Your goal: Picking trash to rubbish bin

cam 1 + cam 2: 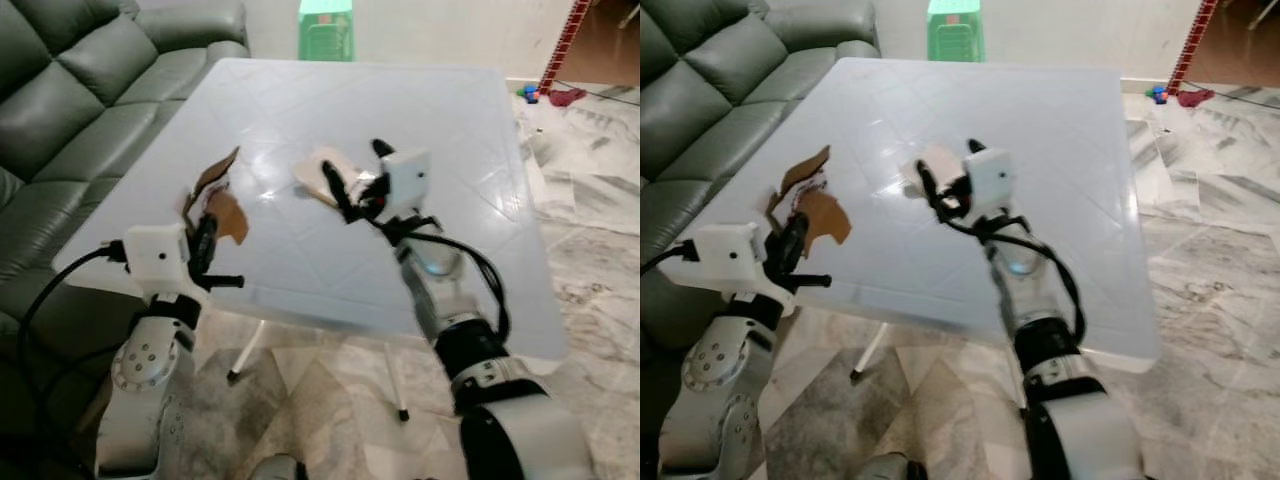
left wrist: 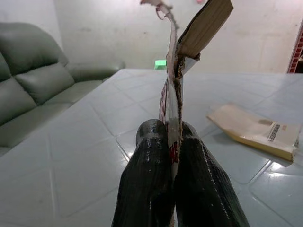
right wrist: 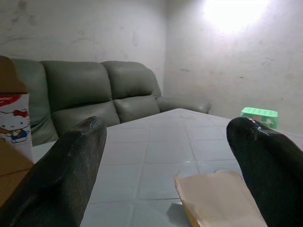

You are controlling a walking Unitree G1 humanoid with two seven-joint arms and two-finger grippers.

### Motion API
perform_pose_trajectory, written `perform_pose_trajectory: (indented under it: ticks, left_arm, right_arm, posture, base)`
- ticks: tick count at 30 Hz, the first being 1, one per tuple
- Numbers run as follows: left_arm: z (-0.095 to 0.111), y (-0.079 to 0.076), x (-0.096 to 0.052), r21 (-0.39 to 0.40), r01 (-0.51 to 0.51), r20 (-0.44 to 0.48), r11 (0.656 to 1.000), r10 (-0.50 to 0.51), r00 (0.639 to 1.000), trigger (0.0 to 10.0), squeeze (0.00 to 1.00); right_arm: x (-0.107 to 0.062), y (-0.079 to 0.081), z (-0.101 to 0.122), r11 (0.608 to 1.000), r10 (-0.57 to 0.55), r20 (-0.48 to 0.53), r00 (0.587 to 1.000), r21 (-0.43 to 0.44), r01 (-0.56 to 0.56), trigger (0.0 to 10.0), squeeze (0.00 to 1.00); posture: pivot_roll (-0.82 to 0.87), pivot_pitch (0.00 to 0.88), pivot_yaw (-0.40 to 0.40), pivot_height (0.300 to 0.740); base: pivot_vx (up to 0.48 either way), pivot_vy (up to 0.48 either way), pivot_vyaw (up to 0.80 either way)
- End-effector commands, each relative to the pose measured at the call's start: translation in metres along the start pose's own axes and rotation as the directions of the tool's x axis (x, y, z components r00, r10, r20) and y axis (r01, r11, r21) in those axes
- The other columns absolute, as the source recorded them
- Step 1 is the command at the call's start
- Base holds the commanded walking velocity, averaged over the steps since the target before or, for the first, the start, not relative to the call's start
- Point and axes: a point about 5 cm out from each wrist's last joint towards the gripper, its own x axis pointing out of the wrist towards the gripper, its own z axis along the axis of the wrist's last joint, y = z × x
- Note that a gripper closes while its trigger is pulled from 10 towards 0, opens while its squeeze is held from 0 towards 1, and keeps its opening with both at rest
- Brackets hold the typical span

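While the white table (image 1: 470, 150) spans most of the head view, with the grey sofa (image 1: 70, 90) at nine o'clock and a green stool (image 1: 325, 30) at twelve, two pieces of trash are being dealt with. A torn brown cardboard piece (image 1: 222, 200) is pinched upright by the left gripper (image 2: 173, 142), fingers clamped on its lower edge, lifted clear of the tabletop at about eight o'clock, presumably so it can be carried off. Near the centre, a flat beige packet (image 3: 222, 196) lies on the table. The right gripper (image 1: 355, 195) is poised over it, fingers spread wide, apparently lined up for a grasp.
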Motion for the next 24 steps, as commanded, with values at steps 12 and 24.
perform_pose_trajectory:
  ticks: [12,24]
  left_arm:
    - [0.009,-0.008,0.01,0.033,0.018,0.067,0.999,-0.02,0.998,0.0,0.0]
    - [0.006,-0.008,0.01,0.019,0.009,0.066,1.0,-0.01,0.998,0.0,0.0]
  right_arm:
    - [-0.005,-0.021,0.005,0.997,-0.076,-0.017,0.997,-0.031,0.075,10.0,0.0]
    - [-0.003,-0.023,0.007,0.996,-0.083,-0.023,0.996,-0.036,0.083,10.0,0.0]
  posture:
    - [0.13,0.051,0.059,0.74]
    - [0.12,0.052,0.052,0.74]
  base:
    - [0.0,0.0,0.0]
    - [0.309,0.0,0.0]
